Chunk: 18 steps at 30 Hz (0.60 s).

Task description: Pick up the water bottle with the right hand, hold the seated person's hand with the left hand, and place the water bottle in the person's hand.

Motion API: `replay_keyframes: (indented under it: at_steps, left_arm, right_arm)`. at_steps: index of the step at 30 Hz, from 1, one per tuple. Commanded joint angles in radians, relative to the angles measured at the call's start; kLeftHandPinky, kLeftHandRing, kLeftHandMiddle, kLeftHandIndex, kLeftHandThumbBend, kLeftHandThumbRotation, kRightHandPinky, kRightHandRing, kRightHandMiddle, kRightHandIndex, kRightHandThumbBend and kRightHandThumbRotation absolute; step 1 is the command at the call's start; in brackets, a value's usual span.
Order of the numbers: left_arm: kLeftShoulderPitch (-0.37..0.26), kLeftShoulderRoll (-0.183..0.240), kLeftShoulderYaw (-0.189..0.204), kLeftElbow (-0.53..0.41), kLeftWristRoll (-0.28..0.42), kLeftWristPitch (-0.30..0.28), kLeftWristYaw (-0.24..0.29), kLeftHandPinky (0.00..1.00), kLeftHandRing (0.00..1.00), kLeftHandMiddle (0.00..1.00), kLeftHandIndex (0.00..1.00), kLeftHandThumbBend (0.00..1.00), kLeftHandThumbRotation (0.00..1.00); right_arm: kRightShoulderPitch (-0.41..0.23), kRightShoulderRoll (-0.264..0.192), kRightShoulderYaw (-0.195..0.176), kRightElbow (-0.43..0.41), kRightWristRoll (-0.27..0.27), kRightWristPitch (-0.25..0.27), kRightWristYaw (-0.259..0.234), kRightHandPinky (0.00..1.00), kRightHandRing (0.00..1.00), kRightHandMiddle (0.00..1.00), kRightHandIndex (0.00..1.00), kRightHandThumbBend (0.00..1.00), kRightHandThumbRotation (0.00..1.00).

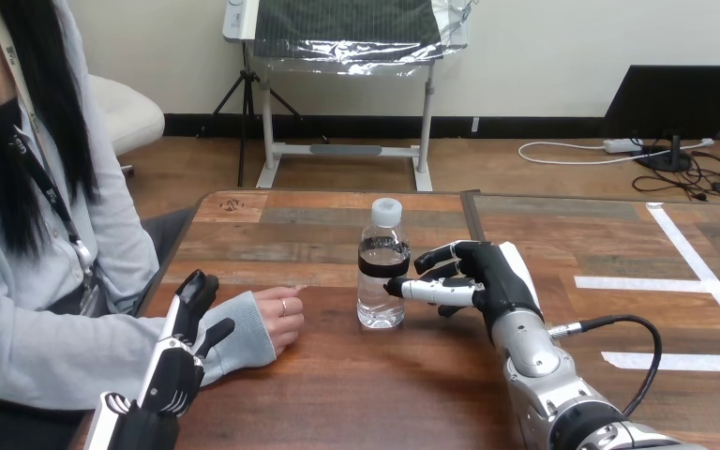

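A clear water bottle (381, 267) with a white cap and a black band stands upright at the middle of the table. My right hand (492, 277) is just to its right, open, with the thumb tip at the bottle's side and the fingers loosely bent beside it, not closed round it. The person's hand (281, 317) rests loosely curled on the table left of the bottle, holding nothing. At the lower left my left hand (180, 361) is open, its straight fingers raised above the table in front of the person's grey sleeve (244, 339), without gripping it.
The wooden table (356, 394) carries white tape lines (703, 277) on its right half. A black cable (642, 352) loops off my right forearm. The person sits at the table's left edge.
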Motion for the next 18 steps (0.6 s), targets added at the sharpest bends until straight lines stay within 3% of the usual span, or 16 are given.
replay_keyframes:
  at_steps: [1, 10, 18]
  left_arm:
    - [-0.029, 0.005, 0.005, -0.033, 0.005, -0.003, 0.007, 0.90, 1.00, 1.00, 1.00, 1.00, 0.56]
    - [-0.033, 0.003, 0.007, -0.033, 0.016, 0.002, 0.013, 0.89, 1.00, 1.00, 1.00, 1.00, 0.57]
    - [-0.041, 0.008, -0.005, -0.024, 0.001, 0.005, 0.008, 0.90, 1.00, 1.00, 1.00, 1.00, 0.56]
  right_arm:
    - [-0.051, -0.024, -0.007, -0.013, 0.001, -0.027, -0.013, 0.39, 0.44, 0.49, 0.49, 0.83, 0.00]
    - [-0.046, -0.031, -0.017, -0.014, 0.012, -0.035, 0.003, 0.41, 0.46, 0.50, 0.50, 0.88, 0.03]
    - [-0.042, -0.037, -0.030, -0.017, 0.029, -0.042, 0.031, 0.45, 0.50, 0.55, 0.59, 0.97, 0.14]
